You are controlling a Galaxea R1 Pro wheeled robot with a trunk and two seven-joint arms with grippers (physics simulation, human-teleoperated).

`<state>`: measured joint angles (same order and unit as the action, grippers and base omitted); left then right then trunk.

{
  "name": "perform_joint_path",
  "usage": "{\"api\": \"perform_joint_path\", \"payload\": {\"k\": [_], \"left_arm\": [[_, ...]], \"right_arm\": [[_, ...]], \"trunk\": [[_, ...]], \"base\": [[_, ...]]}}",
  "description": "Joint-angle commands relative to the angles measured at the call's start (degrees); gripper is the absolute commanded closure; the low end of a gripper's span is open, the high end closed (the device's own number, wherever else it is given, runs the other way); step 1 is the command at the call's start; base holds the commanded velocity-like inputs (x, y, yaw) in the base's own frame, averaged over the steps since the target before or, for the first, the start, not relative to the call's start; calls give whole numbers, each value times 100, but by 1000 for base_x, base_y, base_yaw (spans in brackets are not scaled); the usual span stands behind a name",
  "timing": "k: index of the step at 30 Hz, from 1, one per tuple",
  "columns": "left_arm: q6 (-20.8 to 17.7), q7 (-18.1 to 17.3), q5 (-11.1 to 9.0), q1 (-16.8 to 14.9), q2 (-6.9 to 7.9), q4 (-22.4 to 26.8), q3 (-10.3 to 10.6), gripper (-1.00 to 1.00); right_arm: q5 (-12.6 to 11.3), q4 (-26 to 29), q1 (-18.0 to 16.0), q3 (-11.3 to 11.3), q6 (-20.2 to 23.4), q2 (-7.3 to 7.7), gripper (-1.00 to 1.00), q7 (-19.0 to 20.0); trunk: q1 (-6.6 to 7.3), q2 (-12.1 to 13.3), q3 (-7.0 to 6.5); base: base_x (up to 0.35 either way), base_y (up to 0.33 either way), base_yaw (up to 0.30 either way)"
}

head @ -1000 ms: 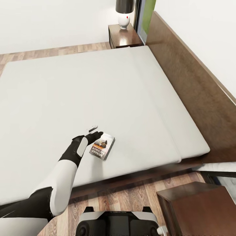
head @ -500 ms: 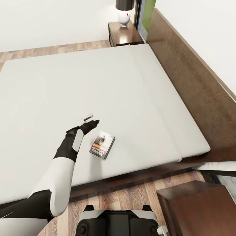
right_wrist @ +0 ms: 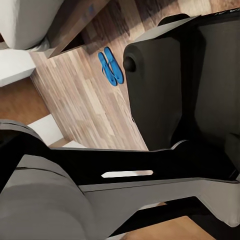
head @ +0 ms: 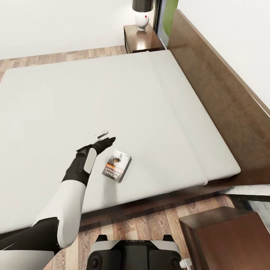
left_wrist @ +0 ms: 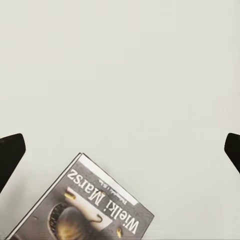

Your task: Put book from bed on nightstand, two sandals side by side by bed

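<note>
The book (head: 117,165) lies flat on the bed's grey mattress (head: 157,112) near its front edge, dark cover up. My left gripper (head: 105,137) hovers just beyond the book's far-left corner, open and empty. In the left wrist view the book (left_wrist: 85,210) sits low between the spread black fingertips (left_wrist: 10,155), apart from both. The two blue sandals (right_wrist: 111,66) lie side by side on the plank floor, a little away from the bed's corner (right_wrist: 30,20). One nightstand (head: 142,39) stands beyond the bed at the headboard; another (head: 228,240) is close at my right.
A lamp (head: 142,15) with a white base and black shade stands on the far nightstand. The tall wooden headboard (head: 225,97) runs along the bed's right side. My own dark body (right_wrist: 170,85) blocks much of the right wrist view.
My left gripper has drawn back from the book's edge, moving away and slightly left over the mattress. The book lies where it was. The head camera shifted a little.
</note>
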<state>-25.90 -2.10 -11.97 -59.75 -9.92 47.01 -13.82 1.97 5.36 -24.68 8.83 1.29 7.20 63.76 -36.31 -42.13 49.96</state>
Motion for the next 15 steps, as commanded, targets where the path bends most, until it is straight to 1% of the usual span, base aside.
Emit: {"api": "perform_joint_path", "payload": {"k": [1,6,7,8,9,10,11,13,14,15], "left_arm": [[-37,-23,-21,-3,-8,-13,-30,-100],[-30,-27,-23,-1,-8,-107,-31,-100],[-30,-27,-24,-1,-8,-140,-32,-100],[-30,-29,-24,-1,-8,-201,-32,-100],[-29,-31,-25,-1,-8,-252,-33,-100],[-26,-33,-17,-1,-8,-353,-33,-100],[-24,-34,-14,-1,-8,-411,-33,-100],[-22,-35,-10,-1,-8,-474,-33,-100],[-21,-35,-12,-1,-8,-492,-33,-100],[-21,-36,-13,-1,-8,-501,-33,-100]], "right_arm": [[22,0,-1,31,13,0,-100,23],[-6,0,-1,31,17,30,-100,42],[-15,0,-1,31,18,84,-100,44],[-24,2,-1,31,19,210,-100,54],[-29,7,-1,31,19,300,-100,85],[-29,22,-1,53,47,408,-100,201],[-32,48,-1,70,71,467,-100,303],[-36,97,-3,89,143,644,-100,606],[-37,111,-9,93,253,719,-100,729],[-37,119,-11,95,336,746,-100,774]], "trunk": [[-1,-4,4],[-1,-4,4],[-1,-4,4],[-1,-4,4],[-1,-4,4],[-1,-4,4],[-1,-4,4],[-1,-4,4],[-1,-4,4],[-1,-4,4]], "base": [[0,0,0],[0,0,0],[0,0,0],[0,0,0],[0,0,0],[0,0,0],[0,0,0],[0,0,0],[0,0,0],[0,0,0]]}}
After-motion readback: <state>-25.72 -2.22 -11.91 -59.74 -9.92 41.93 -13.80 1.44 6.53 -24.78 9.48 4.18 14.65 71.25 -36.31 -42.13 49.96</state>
